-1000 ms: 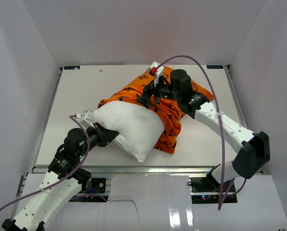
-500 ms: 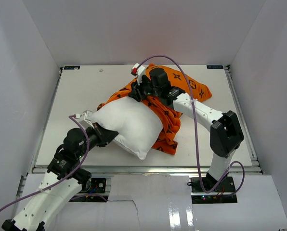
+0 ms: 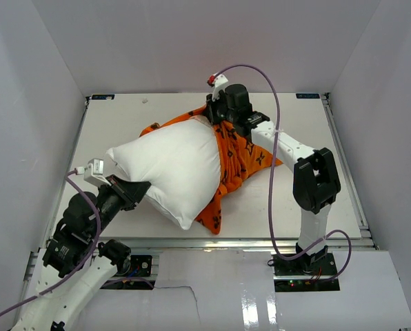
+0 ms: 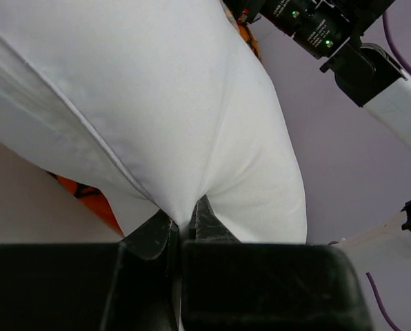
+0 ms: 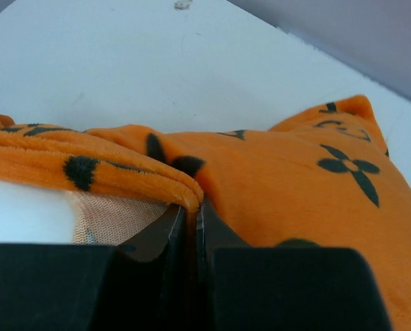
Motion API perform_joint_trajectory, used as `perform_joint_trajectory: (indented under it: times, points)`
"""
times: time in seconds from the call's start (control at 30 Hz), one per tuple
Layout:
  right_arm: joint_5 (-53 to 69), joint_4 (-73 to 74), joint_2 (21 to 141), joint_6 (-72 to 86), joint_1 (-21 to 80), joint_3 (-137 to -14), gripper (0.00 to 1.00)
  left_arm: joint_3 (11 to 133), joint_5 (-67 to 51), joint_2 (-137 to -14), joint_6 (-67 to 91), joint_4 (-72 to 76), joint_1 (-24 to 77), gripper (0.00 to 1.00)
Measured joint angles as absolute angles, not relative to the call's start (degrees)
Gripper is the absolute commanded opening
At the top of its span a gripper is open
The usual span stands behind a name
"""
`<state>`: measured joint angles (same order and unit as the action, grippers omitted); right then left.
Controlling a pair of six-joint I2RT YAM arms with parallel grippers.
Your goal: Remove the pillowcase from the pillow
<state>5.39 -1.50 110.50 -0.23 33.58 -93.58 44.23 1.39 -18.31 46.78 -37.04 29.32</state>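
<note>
while each end is pinched, the pull runs diagonal

left gripper (image 4: 181, 224) clamps the pillow (image 3: 171, 165) at the middle of its near-left edge; right gripper (image 5: 189, 207) nips the pillowcase (image 3: 245, 153) hem at the far side. the pillow's long axis lies between them

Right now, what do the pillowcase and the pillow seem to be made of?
Pillowcase: likely plush fleece, matte; fuzzy nap shows along its folded hem, paler netlike backing inside. Pillow: smooth white woven cloth, probably cotton or polyester; fine stitched seam, soft creases. Filling hidden.
</note>
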Motion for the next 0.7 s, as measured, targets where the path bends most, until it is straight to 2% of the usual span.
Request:
perform_joint_trajectory:
  times: [0.17, 0.23, 0.27, 0.3, 0.37, 0.4, 0.5, 0.57, 0.7]
  points:
    - [7.9, -1.3, 111.4, 8.9, 28.6, -92.2, 0.08, 44.7, 5.7, -15.8, 46.8, -42.1, 29.4, 0.0]
    - [10.3, -1.2, 111.7, 11.0, 27.6, -92.1, 0.11, 44.7, 6.6, -15.2, 46.8, -42.9, 29.5, 0.0]
    - [12.0, -1.2, 111.8, 11.7, 27.2, -92.1, 0.16, 44.6, 7.0, -15.1, 46.8, -43.1, 29.5, 0.0]
    - [13.9, -1.2, 111.9, 12.0, 26.9, -92.1, 0.3, 44.6, 7.4, -15.0, 46.8, -43.3, 29.5, 0.0]
    - [16.8, -0.8, 111.8, 12.7, 26.2, -92.1, 0.46, 44.2, 8.2, -15.1, 46.7, -43.4, 29.5, 0.0]
    - [18.2, -0.5, 111.7, 12.8, 25.7, -92.1, 0.58, 43.9, 8.4, -15.1, 46.7, -43.3, 29.5, 0.0]
    - [19.9, 1.9, 110.4, 12.4, 24.6, -92.3, 0.76, 43.2, 8.4, -15.7, 46.5, -42.8, 29.5, 0.0]
    - [20.6, 4.9, 108.4, 11.7, 24.1, -92.5, 0.85, 42.7, 8.5, -16.1, 46.5, -42.1, 29.5, 0.0]
    - [21.8, 11.7, 103.3, 9.0, 23.5, -93.4, 0.87, 41.8, 8.6, -16.6, 46.5, -40.9, 29.5, 0.0]
